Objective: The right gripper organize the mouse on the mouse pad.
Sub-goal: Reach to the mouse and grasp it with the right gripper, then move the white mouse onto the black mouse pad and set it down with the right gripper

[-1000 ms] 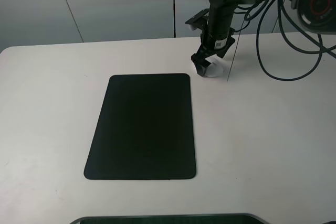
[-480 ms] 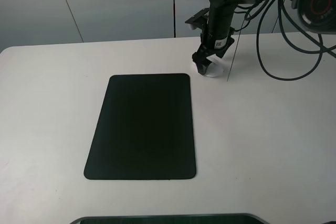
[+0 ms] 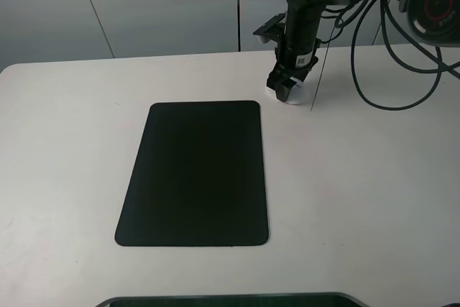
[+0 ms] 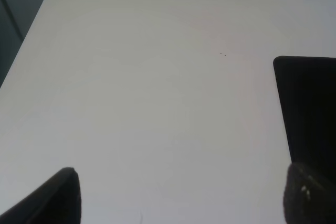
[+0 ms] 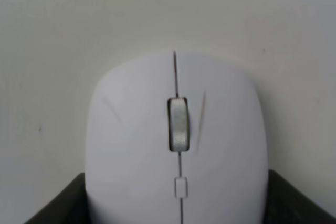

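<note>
A: Where is the mouse (image 3: 294, 98) found?
B: It is seen just beside the far right corner of the mouse pad (image 3: 195, 174), not on it. The jaws of the right gripper (image 3: 284, 91) are clenched on its sides.
A: Is room left for moving?
B: Wide table (image 3: 359, 192) is left right of the pad.
A: What is shown by the wrist views only?
B: The scroll wheel (image 5: 178, 124), and the left gripper (image 4: 181, 198), jaws released, near a pad edge. Black cables (image 3: 388, 70) are hung behind the right arm.
</note>
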### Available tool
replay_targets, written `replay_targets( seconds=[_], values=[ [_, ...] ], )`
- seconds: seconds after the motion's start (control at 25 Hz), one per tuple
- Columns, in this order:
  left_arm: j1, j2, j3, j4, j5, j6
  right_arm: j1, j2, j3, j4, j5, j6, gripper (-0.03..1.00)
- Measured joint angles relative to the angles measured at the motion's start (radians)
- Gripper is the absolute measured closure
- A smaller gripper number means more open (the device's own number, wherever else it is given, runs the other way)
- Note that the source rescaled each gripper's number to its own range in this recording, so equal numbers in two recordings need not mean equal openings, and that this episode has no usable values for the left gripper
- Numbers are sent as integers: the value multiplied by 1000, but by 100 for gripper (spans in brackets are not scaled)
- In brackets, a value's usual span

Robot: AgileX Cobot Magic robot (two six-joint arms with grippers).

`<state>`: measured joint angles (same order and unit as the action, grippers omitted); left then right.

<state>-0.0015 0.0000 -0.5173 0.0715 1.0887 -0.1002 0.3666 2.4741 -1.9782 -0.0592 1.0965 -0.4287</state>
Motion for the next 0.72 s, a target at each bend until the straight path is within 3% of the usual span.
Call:
replay_targets(
  seconds=[0.72],
  values=[
    [0,0,0,0,0,0,0,-7,0,0,33,0,94]
  ],
)
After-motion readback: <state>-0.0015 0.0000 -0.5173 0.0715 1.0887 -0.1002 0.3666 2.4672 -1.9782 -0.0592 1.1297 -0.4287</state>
